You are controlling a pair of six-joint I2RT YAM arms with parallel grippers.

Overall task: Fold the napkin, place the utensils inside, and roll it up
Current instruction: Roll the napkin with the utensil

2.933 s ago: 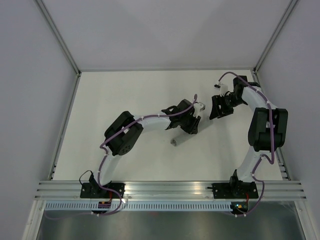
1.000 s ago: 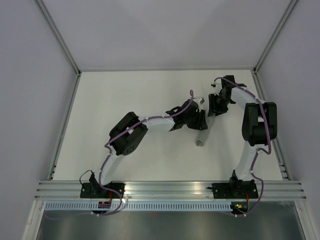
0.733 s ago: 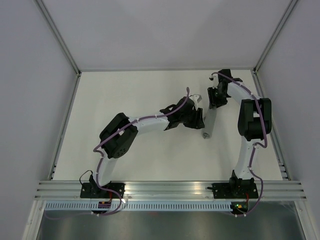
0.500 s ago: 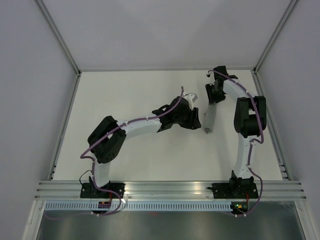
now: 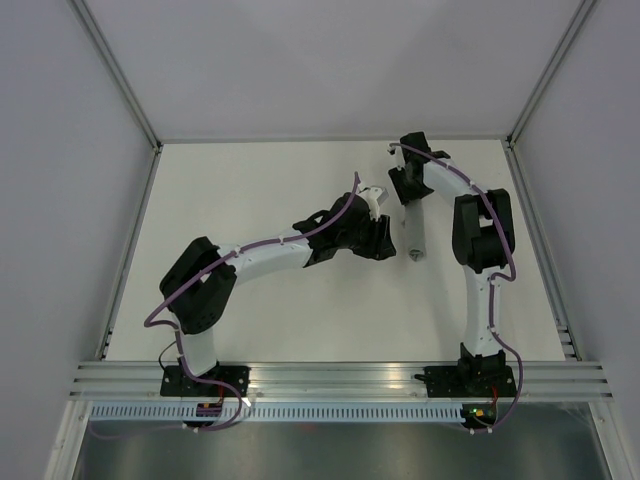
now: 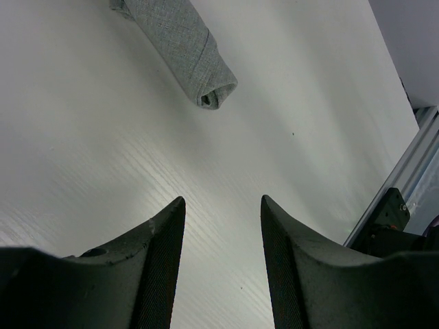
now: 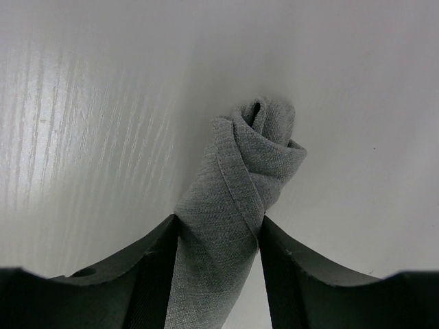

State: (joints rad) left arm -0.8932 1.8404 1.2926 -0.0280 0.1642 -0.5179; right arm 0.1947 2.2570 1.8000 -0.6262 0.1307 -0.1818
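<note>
A plain mid-grey matte fabric napkin point(image 5: 413, 232), rolled into a slim tube, lies on the white worktop point(image 5: 250, 190). It sits in the worktop's right half, somewhat nearer the far edge than the near one. The tube runs roughly parallel to the right edge and is well apart from it.

The right claw point(image 5: 408, 192) is at the roll's far end. In the right wrist view, the napkin point(image 7: 236, 185) fills the gap of the right claw point(image 7: 218, 236). Both black fingers point(image 7: 291, 274) lie against the cloth, one on each side, so the claw is closed around the roll at a moderate width. Beyond the fingertips, the roll's free end shows its spiral layers and a diagonal fold edge wrapping around the tube.

The left claw point(image 5: 385, 243) sits just beside the roll's near half, on the side toward the worktop's left edge, apart from the cloth. In the left wrist view, the left claw point(image 6: 223, 226) stands partly open with only bare worktop between its fingers point(image 6: 161, 267); it holds nothing. In that view the napkin point(image 6: 185, 44) lies ahead of the fingertips, and its near end shows a small dark hollow. What is inside the roll cannot be told.
</note>
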